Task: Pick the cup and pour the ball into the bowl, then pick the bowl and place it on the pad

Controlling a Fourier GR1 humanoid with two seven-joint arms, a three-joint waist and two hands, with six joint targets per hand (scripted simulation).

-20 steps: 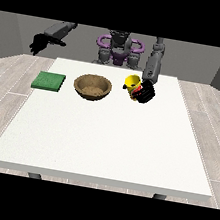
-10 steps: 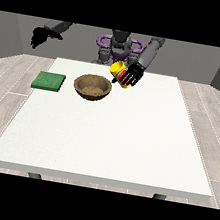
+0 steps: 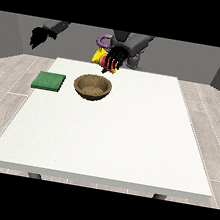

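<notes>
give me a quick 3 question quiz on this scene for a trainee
1. True or false: the cup stands on the table.
2. What lies on the bowl's side away from the cup hand? A) pad B) ball C) plate
3. Fill in: the hand holding the cup is above the ____.

Key: 1. False, it is held up, near the bowl's far rim. 2. A, the green pad. 3. Bowl; the other hand hangs off the table, holding nothing.

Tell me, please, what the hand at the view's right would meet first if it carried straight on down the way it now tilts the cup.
Probably the wooden bowl: the hand holds the yellow cup just above and behind its rim. Depth is unclear from this one view.
</notes>
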